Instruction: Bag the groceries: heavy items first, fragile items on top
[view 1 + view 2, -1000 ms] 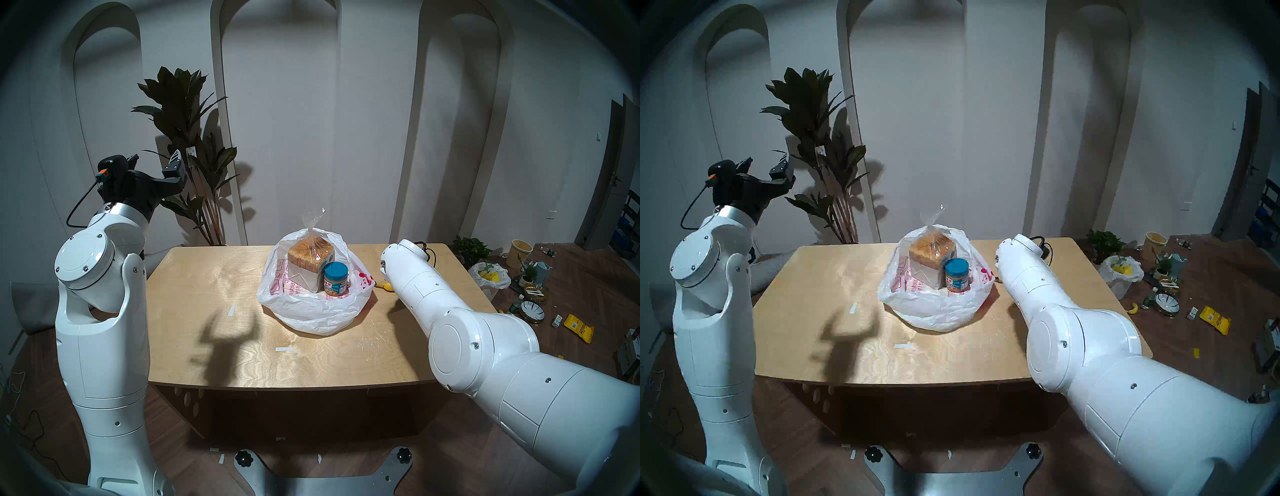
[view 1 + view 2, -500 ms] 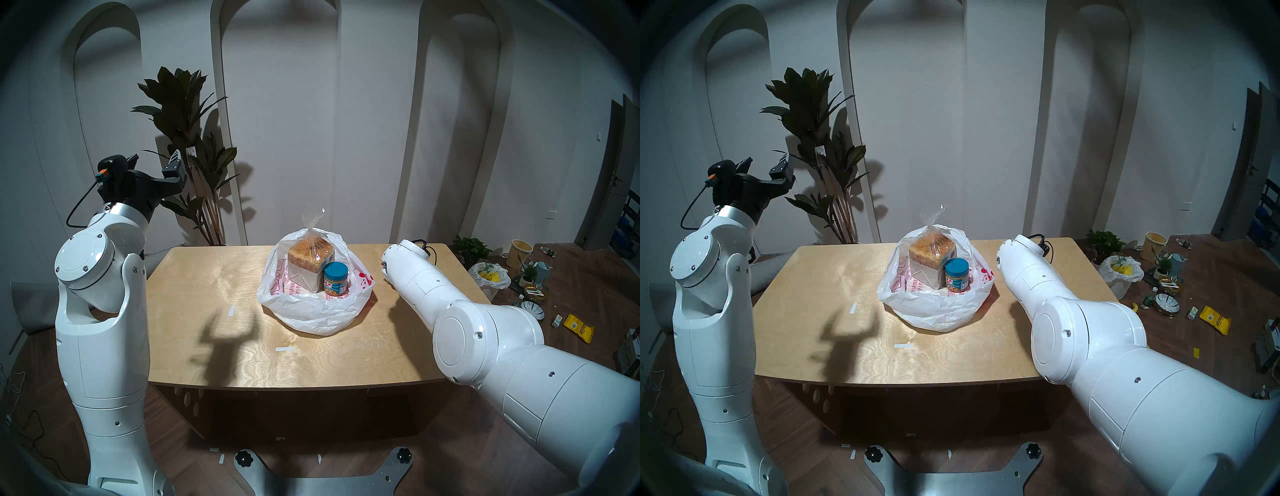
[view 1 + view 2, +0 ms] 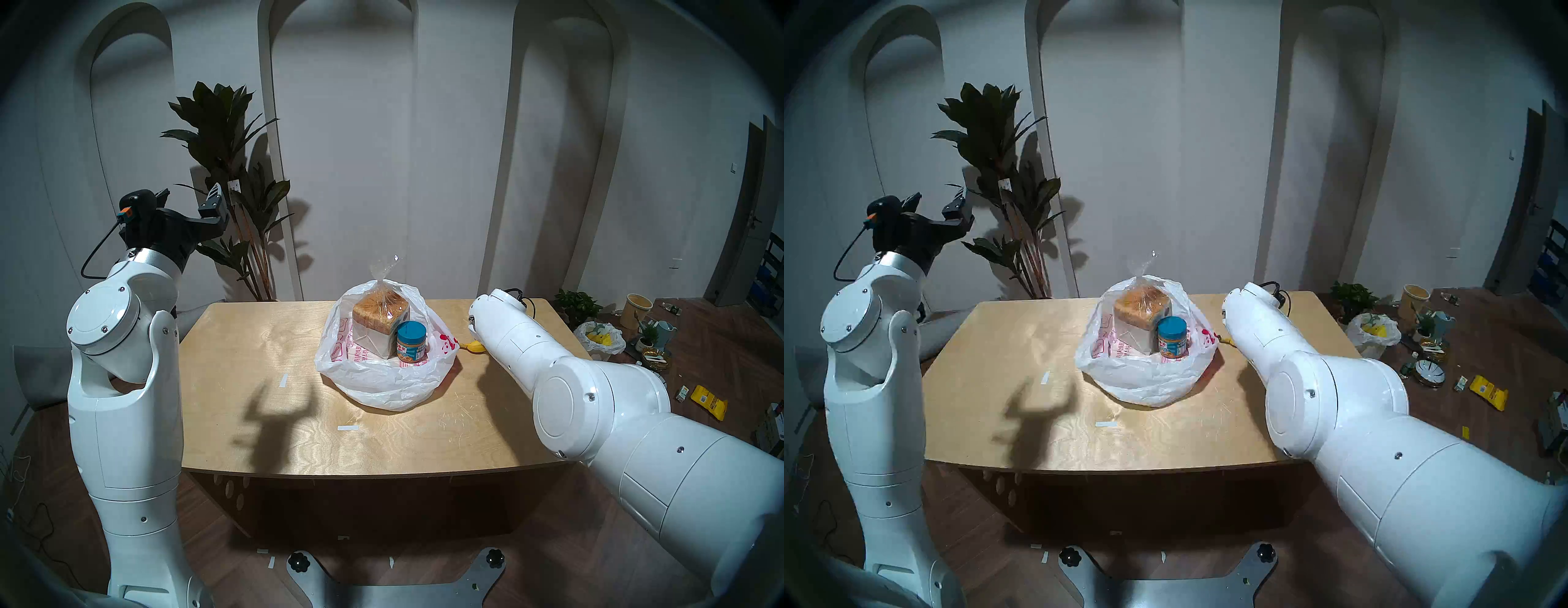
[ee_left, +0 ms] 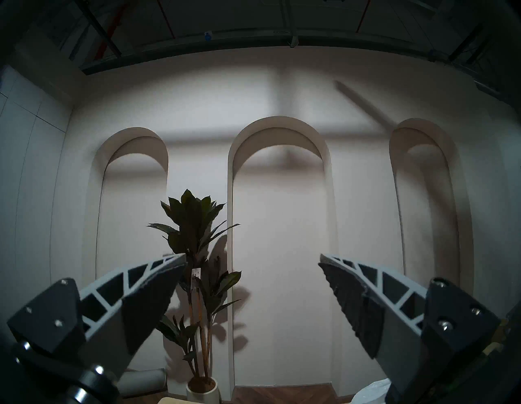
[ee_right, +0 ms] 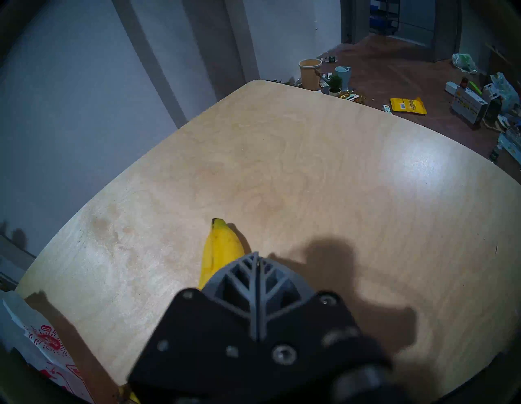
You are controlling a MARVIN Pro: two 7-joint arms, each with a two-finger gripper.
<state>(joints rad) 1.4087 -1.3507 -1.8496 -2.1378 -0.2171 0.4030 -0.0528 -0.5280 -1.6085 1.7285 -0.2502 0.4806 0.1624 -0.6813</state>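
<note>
The white carrier bag with red print sits open on the wooden table. Inside it stand the wrapped brown loaf and the blue-lidded peanut butter jar. The yellow banana lies on the table just right of the bag. In the right wrist view my right gripper is shut, its fingers pressed flat together, with the banana passing beneath its left side. I see nothing between the fingers. The forearm hides that gripper in the head views. My left gripper is open and empty, raised high at the left, and it faces the wall.
A tall potted plant stands behind the table's left corner. Cups, bowls, packets and a small white bag with yellow contents litter the floor at the right. Two tape strips lie on the table.
My right gripper has gone from open to shut beside the banana. The right elbow has swung outward to the right, and the banana's end shows again past the forearm. The left arm has not moved.
</note>
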